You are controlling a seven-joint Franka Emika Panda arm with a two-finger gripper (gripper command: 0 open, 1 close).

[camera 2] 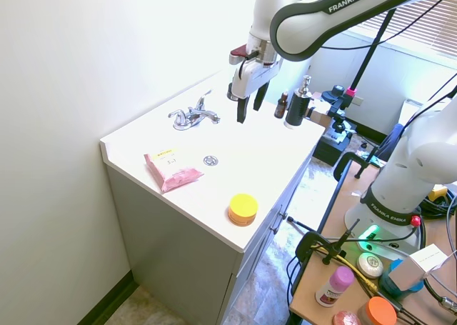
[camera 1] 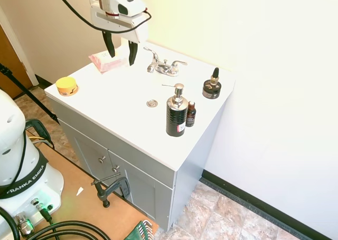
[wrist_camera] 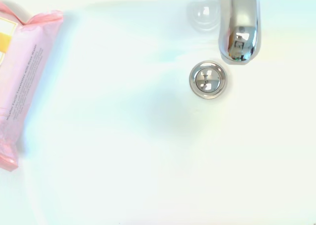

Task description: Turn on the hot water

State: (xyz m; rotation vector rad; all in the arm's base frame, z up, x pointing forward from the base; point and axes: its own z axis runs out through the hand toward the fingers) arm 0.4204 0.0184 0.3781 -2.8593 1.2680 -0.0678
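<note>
- In the first exterior view the white arm's base stands nearest, at the lower left; the arm's upper links run off the top edge, so only the wrist and gripper (camera 1: 120,51) show there.
- On the front of the white vanity top (camera 1: 127,100) stand a black soap bottle (camera 1: 176,115) with a chrome pump and a small brown bottle (camera 1: 190,114) touching its side; a yellow tub (camera 1: 67,85) sits at the left corner.
- Further in, the chrome drain (camera 1: 152,103) lies in the white sink basin, whose rim is washed out and hard to trace.
- The gripper hangs pointing straight down above the basin, its two dark fingers (camera 1: 110,44) apart and holding nothing, clear of the surface.
- Beyond it, near the wall, sits the chrome faucet (camera 1: 164,66), both levers lying alike; no water is running. The gripper is just left of the faucet and apart from it.
- A pink packet (camera 1: 107,61) lies at the back left, partly behind the fingers.
- The wrist view looks down on the drain (wrist_camera: 208,79), with the spout (wrist_camera: 239,27) cut off at the top edge and the packet (wrist_camera: 24,71) cut off at the side; its print is too blurred to read.
- A dark jar with a dropper (camera 1: 212,86) stands at the far right.
</note>
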